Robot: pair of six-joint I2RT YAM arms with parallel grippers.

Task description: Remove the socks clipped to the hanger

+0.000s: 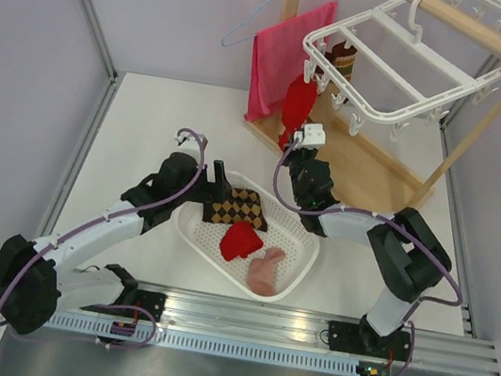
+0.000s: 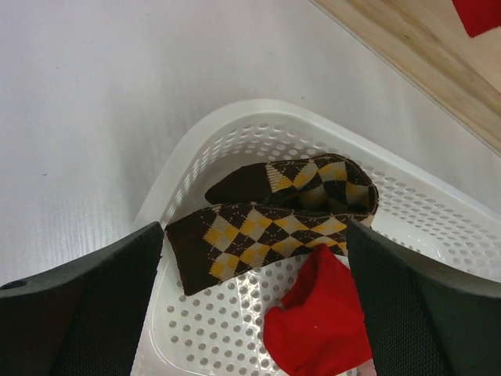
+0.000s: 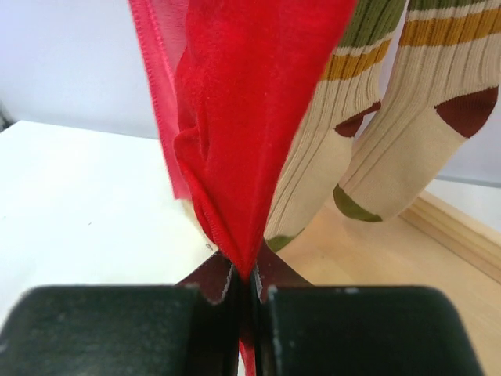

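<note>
Pinched jaws of my right gripper (image 3: 250, 294) fill the bottom of the wrist view, closed tight on the lowest tip of the red sock (image 3: 250, 117). Only a thin fold of fabric sits between the pads, so I judge the hold as real but shallow. From there the sock runs straight up to its clip on the near-left edge of the hanger (image 1: 393, 68); I cannot see the clip itself from the wrist.

Just behind it, under the same edge of the hanger, hang two striped socks (image 3: 423, 133), close to the red one but not caught in my grip. A pink towel (image 1: 281, 55) hangs left of the hanger.

For the pull, I would draw straight down in line with the clip, slowly. A sideways tug would likely swing the whole hanger on its hook and drag the striped pair along. If the fabric starts to creep out of the jaws, I should stop and take a deeper bite.

My left gripper (image 2: 254, 266) is wide open and holds nothing, hovering over the basket (image 1: 303, 244) below and left of the hanger. Argyle socks (image 2: 266, 227), a second red sock (image 2: 317, 329) and a pink sock (image 1: 266, 269) already lie there.
</note>
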